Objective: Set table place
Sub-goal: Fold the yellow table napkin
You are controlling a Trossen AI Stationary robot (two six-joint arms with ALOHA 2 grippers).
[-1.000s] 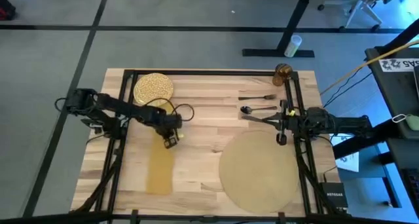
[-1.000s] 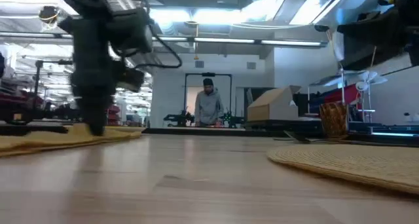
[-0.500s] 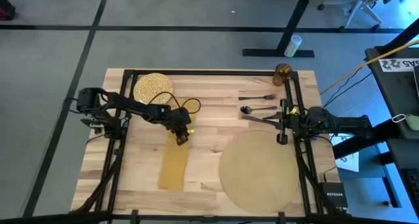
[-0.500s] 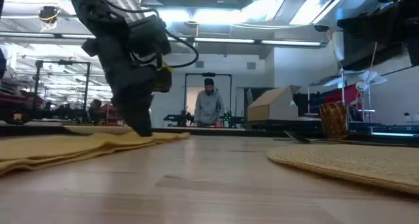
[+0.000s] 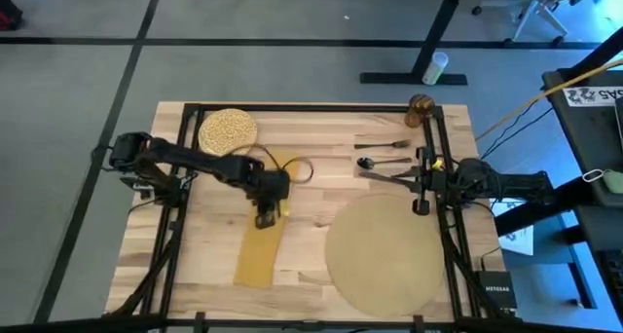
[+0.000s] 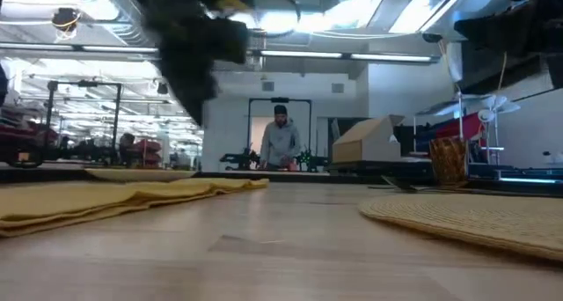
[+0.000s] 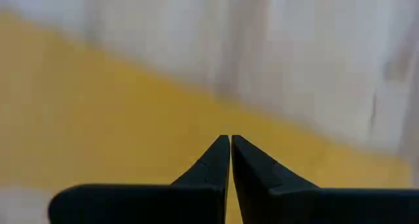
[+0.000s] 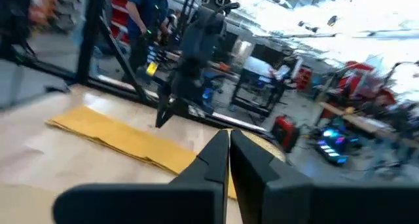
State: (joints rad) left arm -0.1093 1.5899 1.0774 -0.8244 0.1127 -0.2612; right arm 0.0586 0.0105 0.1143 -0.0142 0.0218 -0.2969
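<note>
Overhead, left gripper (image 5: 265, 219) above the middle of the yellow napkin (image 5: 259, 256), flat on the table (image 5: 311, 158) beside the round placemat (image 5: 384, 255); plate (image 5: 228, 129), glass (image 5: 421, 109), fork (image 5: 383, 144), spoon (image 5: 382, 162) and knife (image 5: 382, 177) near the far edge; right gripper (image 5: 419, 207) at the placemat's rim. Low down, napkin (image 6: 106, 198) slightly rumpled on the wood, clear of the arm above. Left wrist: fingertips (image 7: 222, 152) pressed together, gripping nothing, over the napkin (image 7: 98, 132). Right wrist: fingertips (image 8: 224, 145) likewise together and empty.
</note>
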